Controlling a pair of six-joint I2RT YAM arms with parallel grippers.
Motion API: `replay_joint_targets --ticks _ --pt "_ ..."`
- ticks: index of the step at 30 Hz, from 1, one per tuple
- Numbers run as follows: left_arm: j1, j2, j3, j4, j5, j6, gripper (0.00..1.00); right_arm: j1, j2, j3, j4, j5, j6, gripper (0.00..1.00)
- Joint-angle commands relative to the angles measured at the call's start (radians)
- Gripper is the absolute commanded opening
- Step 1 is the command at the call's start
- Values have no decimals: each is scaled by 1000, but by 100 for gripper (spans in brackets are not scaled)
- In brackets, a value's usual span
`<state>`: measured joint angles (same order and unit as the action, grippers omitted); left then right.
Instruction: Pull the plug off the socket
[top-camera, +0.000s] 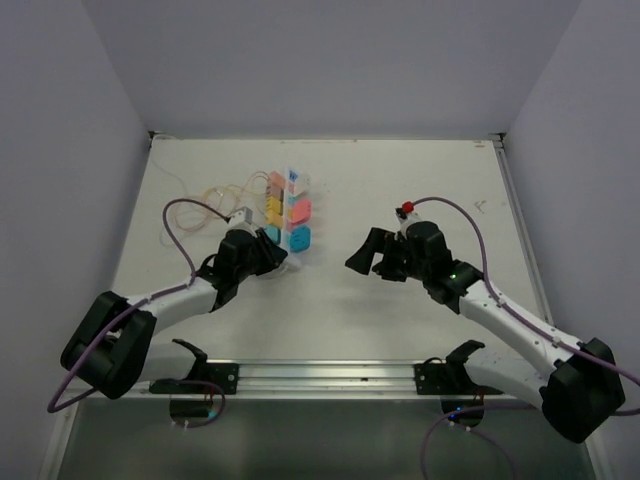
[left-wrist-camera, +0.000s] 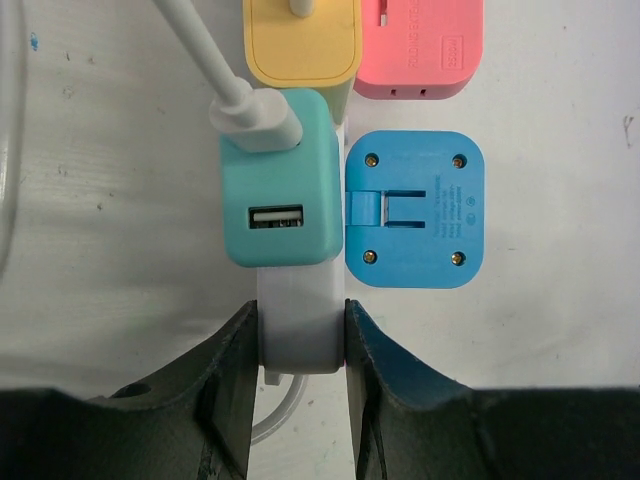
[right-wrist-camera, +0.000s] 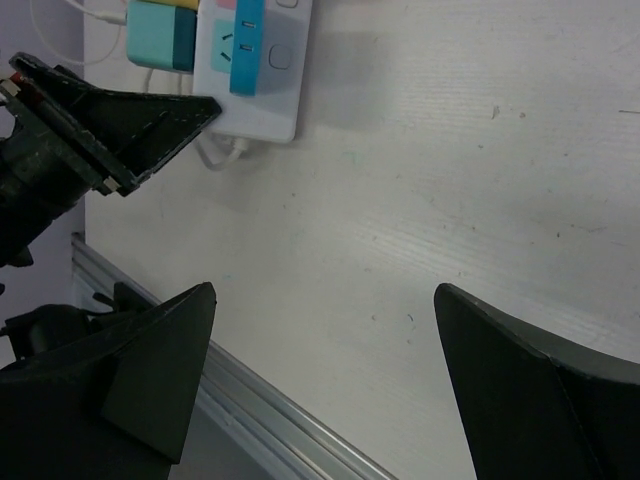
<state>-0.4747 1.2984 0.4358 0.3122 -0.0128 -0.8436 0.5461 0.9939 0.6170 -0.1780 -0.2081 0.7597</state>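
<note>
The socket (top-camera: 287, 208) is a long white power strip at the table's middle left, with pastel plugs along both sides. In the left wrist view its white near end (left-wrist-camera: 300, 325) sits between my left gripper's fingers, which press on both sides. A teal USB charger plug (left-wrist-camera: 278, 195) with a white cable sits on its left and a blue block (left-wrist-camera: 415, 210) on its right. Yellow (left-wrist-camera: 300, 40) and pink (left-wrist-camera: 420, 45) ones lie beyond. My left gripper (top-camera: 278, 262) is shut on the strip. My right gripper (top-camera: 365, 262) hangs open and empty to the right of it.
Thin loose cables (top-camera: 215, 193) lie behind and left of the strip. An aluminium rail (top-camera: 320, 375) runs along the near table edge. Grey walls close in the back and both sides. The right wrist view shows the strip (right-wrist-camera: 265, 75) at top left.
</note>
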Motion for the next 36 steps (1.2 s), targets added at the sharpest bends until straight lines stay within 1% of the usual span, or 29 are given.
replay_joint_targets --ticks 1,5,7,8,9,11,12,18,22,24,28,30,36 --pt "-31 -45 55 -50 -108 83 0 57 67 79 52 107 41 95" --pt "-58 -60 72 -99 -151 113 0 127 199 138 110 160 73 93" --pt "-68 -73 76 -117 -173 123 0 146 239 176 136 203 85 92" --pt "-73 -76 84 -128 -182 133 0 155 255 187 146 205 93 91" --pt "-76 -82 87 -137 -191 141 0 156 287 199 161 238 107 89" --pt "-90 -85 99 -162 -211 161 0 156 316 213 213 243 115 84" --pt "-93 -90 103 -168 -211 167 0 156 354 222 228 243 118 84" --pt "-94 -100 107 -200 -228 207 0 156 526 288 368 153 170 79" --pt "-94 -102 113 -217 -240 218 0 156 619 325 443 92 155 78" --pt "-96 -100 113 -222 -243 227 0 156 647 336 471 79 165 75" --pt "-96 -100 110 -220 -250 232 0 156 719 369 518 39 170 66" --pt "-96 -97 109 -217 -250 232 0 156 765 386 531 23 176 65" --pt "-96 -96 109 -211 -242 230 0 156 850 377 650 -39 207 63"
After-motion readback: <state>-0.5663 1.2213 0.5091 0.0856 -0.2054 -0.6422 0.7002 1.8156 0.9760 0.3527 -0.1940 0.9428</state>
